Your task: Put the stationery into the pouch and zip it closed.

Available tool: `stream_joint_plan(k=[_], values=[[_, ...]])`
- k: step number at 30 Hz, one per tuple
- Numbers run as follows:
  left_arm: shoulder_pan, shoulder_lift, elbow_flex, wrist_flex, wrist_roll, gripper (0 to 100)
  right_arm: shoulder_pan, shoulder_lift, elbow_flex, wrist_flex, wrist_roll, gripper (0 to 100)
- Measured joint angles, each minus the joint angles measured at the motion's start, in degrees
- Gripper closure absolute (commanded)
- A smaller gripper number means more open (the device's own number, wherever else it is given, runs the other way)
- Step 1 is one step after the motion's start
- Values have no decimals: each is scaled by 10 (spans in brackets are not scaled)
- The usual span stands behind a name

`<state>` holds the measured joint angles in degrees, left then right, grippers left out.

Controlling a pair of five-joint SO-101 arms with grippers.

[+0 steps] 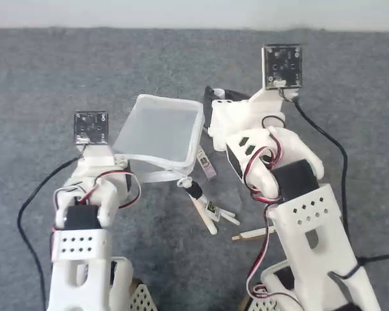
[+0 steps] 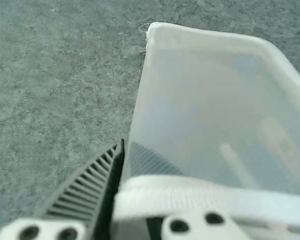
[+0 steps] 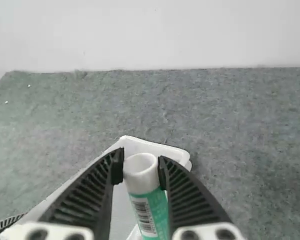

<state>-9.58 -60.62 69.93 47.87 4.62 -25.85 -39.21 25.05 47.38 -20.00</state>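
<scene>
The translucent white pouch (image 1: 159, 133) is held up over the grey mat, with its zip edge (image 2: 190, 195) toward the arms. My left gripper (image 2: 135, 185) is shut on that zip edge at the pouch's near left corner (image 1: 124, 161). My right gripper (image 3: 140, 161) is shut on a white and green tube (image 3: 145, 195), held just above the pouch's far right corner (image 3: 157, 149). In the high view this gripper (image 1: 211, 109) sits at the pouch's right side. Faint shapes show through the pouch wall (image 2: 240, 165).
Loose stationery lies between the two arms: a small labelled stick (image 1: 206, 162), white pens with a black cap (image 1: 207, 208) and a thin wooden pencil (image 1: 253, 233). Grey mat (image 1: 58, 78) stretches free to the left and beyond the pouch.
</scene>
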Motion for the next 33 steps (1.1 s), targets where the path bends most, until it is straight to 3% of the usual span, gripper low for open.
stream_joint_plan(k=[9,21,33], values=[[-5,0,-127,125,10,987,-15,-191,91,-18,-4,993],[8,3,-337,264,9,987,-18,-355,209,-214,11,993],[34,306,-588,370,25,987,-187,-368,230,-354,176,993]])
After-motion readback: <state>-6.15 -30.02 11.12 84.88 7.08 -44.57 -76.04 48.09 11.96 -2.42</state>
